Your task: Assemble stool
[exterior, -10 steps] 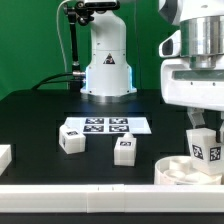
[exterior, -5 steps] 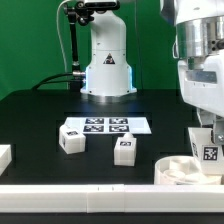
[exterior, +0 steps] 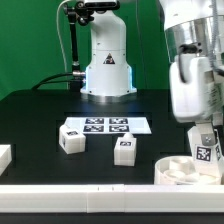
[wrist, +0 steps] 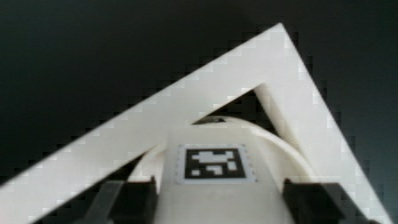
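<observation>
My gripper (exterior: 205, 138) is shut on a chunky white stool leg (exterior: 207, 151) at the exterior view's right. The leg stands slightly tilted on the round white seat disc (exterior: 180, 171), which lies at the table's front right corner. In the wrist view the same leg (wrist: 217, 150) shows its square tag between the two dark fingers (wrist: 134, 203), and my gripper (wrist: 222, 208) clamps its sides. Two more tagged legs (exterior: 72, 138) (exterior: 124, 150) lie loose on the black table near the middle.
The marker board (exterior: 105, 126) lies flat behind the loose legs. A plain white block (exterior: 4, 157) sits at the exterior view's left edge. A white rail (exterior: 90, 196) runs along the table's front; white bars (wrist: 267, 70) meet in a corner under the wrist. The robot's base (exterior: 107, 60) stands at the back.
The arm has turned my gripper on the spot, keeping the held leg on the seat disc. The loose legs have not moved.
</observation>
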Robot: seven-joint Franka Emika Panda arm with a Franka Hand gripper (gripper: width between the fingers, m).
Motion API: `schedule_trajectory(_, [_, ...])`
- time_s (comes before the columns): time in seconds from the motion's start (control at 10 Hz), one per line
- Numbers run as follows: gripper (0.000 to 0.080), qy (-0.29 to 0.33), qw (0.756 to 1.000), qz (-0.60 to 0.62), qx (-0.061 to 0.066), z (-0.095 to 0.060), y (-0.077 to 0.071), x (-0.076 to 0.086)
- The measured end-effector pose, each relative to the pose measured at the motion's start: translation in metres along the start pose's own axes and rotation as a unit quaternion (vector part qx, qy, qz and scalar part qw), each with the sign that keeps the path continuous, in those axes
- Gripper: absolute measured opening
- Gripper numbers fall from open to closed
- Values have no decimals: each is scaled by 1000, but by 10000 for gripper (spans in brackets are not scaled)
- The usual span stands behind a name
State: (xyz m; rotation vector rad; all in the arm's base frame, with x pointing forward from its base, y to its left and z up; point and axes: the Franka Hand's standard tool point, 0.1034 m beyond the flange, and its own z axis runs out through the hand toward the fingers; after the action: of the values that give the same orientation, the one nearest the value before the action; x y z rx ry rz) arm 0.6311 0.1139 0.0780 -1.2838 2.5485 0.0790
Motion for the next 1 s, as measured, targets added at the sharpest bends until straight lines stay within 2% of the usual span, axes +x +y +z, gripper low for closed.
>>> schedule_trajectory(0.5, [340,-13,999,29,-3,0,0,0])
schedule_trajectory(0.6, [422,-11,1000,8,-11,-1,2,0])
schedule_trajectory(0.7, [556,-15,1000,-7,-25,-10,2,-4])
schedule_trajectory(0.8, [556,-21,999,-18,-23,-19,0,-9])
schedule_trajectory(0.9, [632,-29,998,-48,-18,-28,-2,-14])
schedule_trajectory(1.0, [644,-33,996,-79,-14,-32,-4,-17])
